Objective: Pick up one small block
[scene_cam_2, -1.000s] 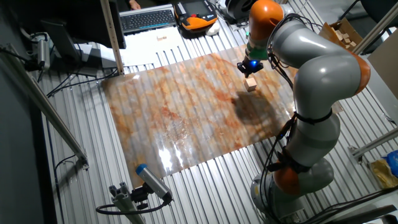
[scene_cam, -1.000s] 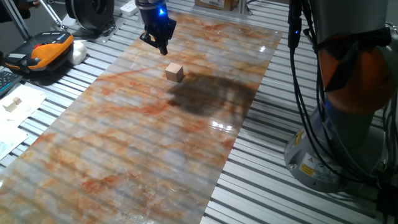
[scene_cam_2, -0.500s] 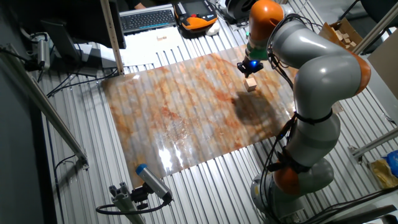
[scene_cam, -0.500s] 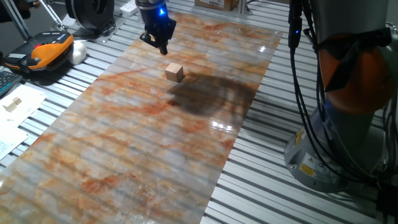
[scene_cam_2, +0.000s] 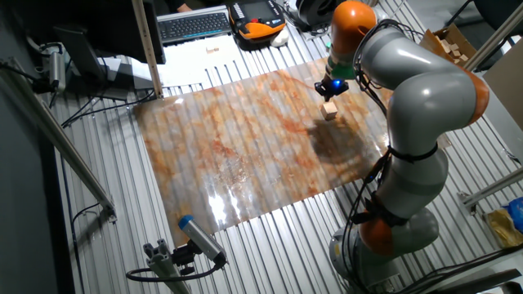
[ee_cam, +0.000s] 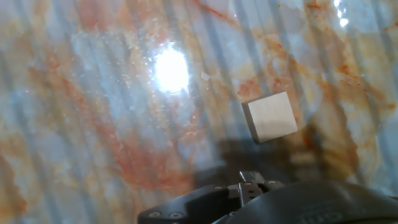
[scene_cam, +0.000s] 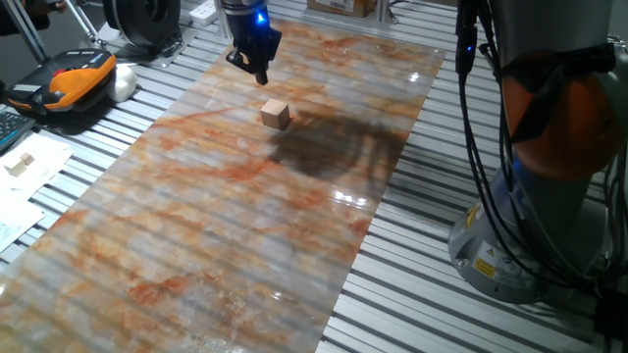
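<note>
- The small block [scene_cam: 276, 114] sits flat on the marbled orange-and-grey sheet [scene_cam: 196, 226], alone, with nothing touching it. In the other fixed view it [scene_cam_2: 329, 110] lies near the sheet's far right corner.
- The gripper [scene_cam: 257, 71] hangs above the sheet at about 11 o'clock from the block, clear of it and holding nothing. A blue light glows on its body.
- Its fingers stand together; in both fixed views the tip is a small dark mass, and in the other fixed view the gripper [scene_cam_2: 329, 87] is too small to resolve.
- In the hand view the dark underside of the hand shows along the bottom edge; the fingertips show as a small metal piece at the bottom centre. The block [ee_cam: 269, 116] appears at about 3 o'clock from centre, pale and tilted, with a bright glare spot to its left.
- The arm's shadow darkens the sheet at 4 o'clock from the block.
- The arm's grey and orange base [scene_cam: 549, 147] is cut off at the right edge.
- An orange-and-black device [scene_cam: 78, 78] lies off the sheet at 9 o'clock, partly cropped.
</note>
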Tool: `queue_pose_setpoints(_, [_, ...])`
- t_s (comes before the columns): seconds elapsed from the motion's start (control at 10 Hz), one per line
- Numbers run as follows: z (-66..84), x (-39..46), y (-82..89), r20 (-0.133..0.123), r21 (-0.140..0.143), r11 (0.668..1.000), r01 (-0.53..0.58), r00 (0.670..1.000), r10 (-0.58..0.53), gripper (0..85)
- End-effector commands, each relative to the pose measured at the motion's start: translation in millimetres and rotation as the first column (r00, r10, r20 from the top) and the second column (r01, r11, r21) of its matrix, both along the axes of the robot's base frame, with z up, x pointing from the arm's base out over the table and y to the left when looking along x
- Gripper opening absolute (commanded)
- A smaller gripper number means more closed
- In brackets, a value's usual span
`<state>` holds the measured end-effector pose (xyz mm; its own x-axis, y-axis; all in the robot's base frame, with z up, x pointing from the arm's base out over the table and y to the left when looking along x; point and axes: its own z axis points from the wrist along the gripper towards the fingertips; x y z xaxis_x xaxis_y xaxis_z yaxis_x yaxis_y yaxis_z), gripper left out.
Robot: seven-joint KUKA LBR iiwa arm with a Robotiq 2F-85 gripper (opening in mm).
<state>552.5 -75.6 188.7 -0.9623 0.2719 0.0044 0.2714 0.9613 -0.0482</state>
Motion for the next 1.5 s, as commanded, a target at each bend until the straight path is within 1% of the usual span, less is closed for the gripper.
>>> queue_pose_setpoints(0.0, [-2.4, -0.4, -4.0, 0.006, 0.006, 1.0, -0.014, 1.0, 0.014, 0.0])
queue_pose_setpoints(0.2, [-10.3, -0.2, -14.2, 0.018, 0.007, 1.0, -0.031, 0.999, 0.03, 0.0])
queue_pose_setpoints(0.4, [-15.7, 1.0, -28.9, 0.023, 0.025, 0.999, -0.037, 0.999, 0.036, 0.0])
queue_pose_setpoints(0.5, [-13.5, 4.3, -36.0, 0.012, 0.042, 0.998, -0.041, 0.999, 0.041, 0.0])
queue_pose_setpoints(0.6, [-11.9, 7.5, -40.9, 0.007, 0.052, 0.998, -0.038, 0.999, 0.038, 0.0])
queue_pose_setpoints(0.7, [-13.7, 9.4, -42.5, 0.01, 0.038, 0.999, -0.035, 0.999, 0.035, 0.0])
queue_pose_setpoints(0.8, [-17.1, 9.0, -44.3, 0.019, 0.028, 0.999, -0.034, 0.999, 0.033, 0.0])
queue_pose_setpoints(1.1, [-22.0, 5.5, -50.9, 0.029, 0.038, 0.998, -0.045, 0.999, 0.044, 0.0])
queue_pose_setpoints(1.2, [-21.9, 4.9, -51.4, 0.025, 0.053, 0.998, -0.043, 0.999, 0.042, 0.0])
queue_pose_setpoints(1.3, [-21.6, 4.6, -51.5, 0.021, 0.057, 0.997, -0.042, 0.999, 0.041, 17.0])
queue_pose_setpoints(1.4, [-21.9, 4.4, -52.0, 0.02, 0.062, 0.997, -0.039, 0.999, 0.037, 17.0])
